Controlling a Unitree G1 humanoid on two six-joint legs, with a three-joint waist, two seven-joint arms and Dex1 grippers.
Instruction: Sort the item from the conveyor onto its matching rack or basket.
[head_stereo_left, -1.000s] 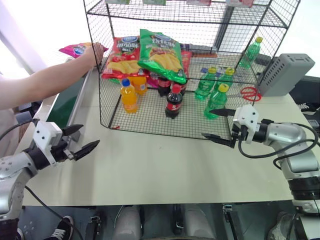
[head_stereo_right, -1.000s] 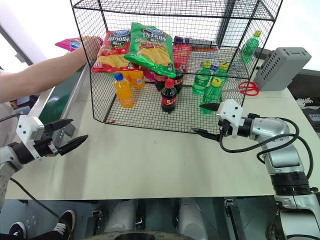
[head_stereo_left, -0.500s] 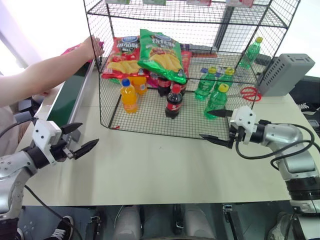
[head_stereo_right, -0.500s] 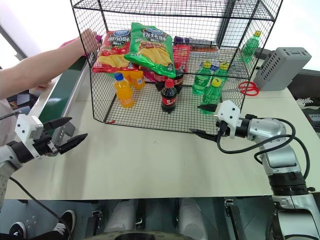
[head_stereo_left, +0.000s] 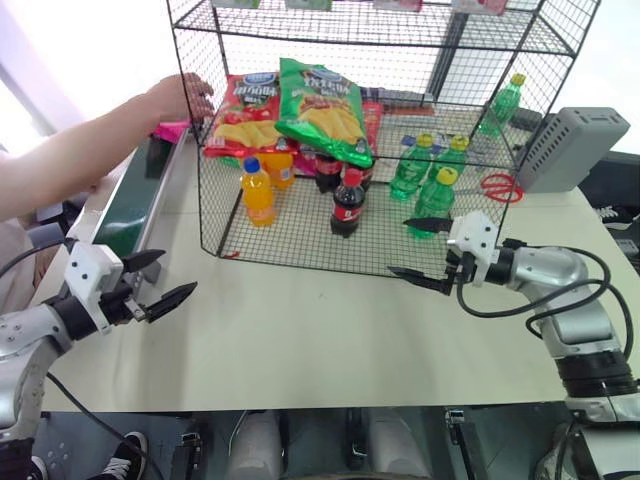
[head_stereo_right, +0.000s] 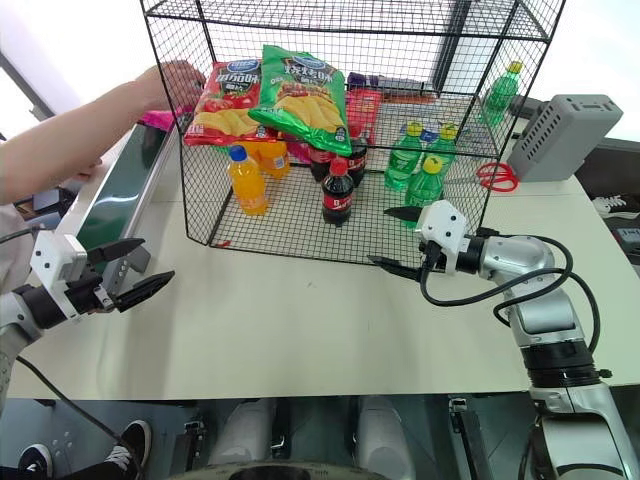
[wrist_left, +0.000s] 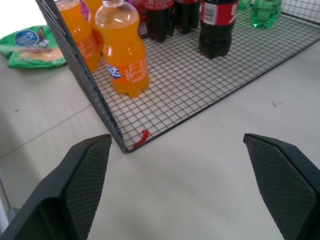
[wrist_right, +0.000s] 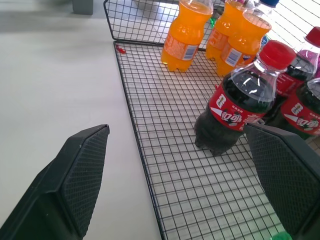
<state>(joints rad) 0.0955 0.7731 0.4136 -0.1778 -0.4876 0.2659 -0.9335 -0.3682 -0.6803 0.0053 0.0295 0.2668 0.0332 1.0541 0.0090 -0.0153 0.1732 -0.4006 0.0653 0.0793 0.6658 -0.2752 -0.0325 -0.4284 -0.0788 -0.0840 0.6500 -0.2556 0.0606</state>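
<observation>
Sorting not yet begun, judging by the layout. Pink chip bag (head_stereo_left: 172, 130) lying at the far end of the green conveyor (head_stereo_left: 130, 205), on the far left, under a person's hand (head_stereo_left: 180, 97) that reaches in from the left; only a sliver of magenta visible past the fingers, so whether the hand grips it or merely rests on it cannot be told. Bag well apart from both claws.

Left claw (head_stereo_left: 158, 280) hovering over the near left part of the table (head_stereo_left: 320, 330), beside the near end of the conveyor, fingers spread wide and holding nothing. Right claw (head_stereo_left: 420, 250) hovering just in front of the near right edge of the black wire rack (head_stereo_left: 400, 140), fingers likewise spread wide and empty, pointed toward the bottles.

Rack's lowest two tiers already stocked: red chip bag (head_stereo_left: 245, 115) and green chip bag (head_stereo_left: 322, 108) leaning at the far left of the upper one, 3 orange soda bottles (head_stereo_left: 257, 193) below them, cola bottles (head_stereo_left: 347, 203) in the middle, green bottles (head_stereo_left: 432, 198) to the right. Grey ribbed box (head_stereo_left: 570, 148) standing on the far right, outside the rack.

Left to do, by this reading: nearly everything. Bag to travel down the belt, be picked up, most likely by the left claw, then be carried to the rack and set with the other chip bags.
</observation>
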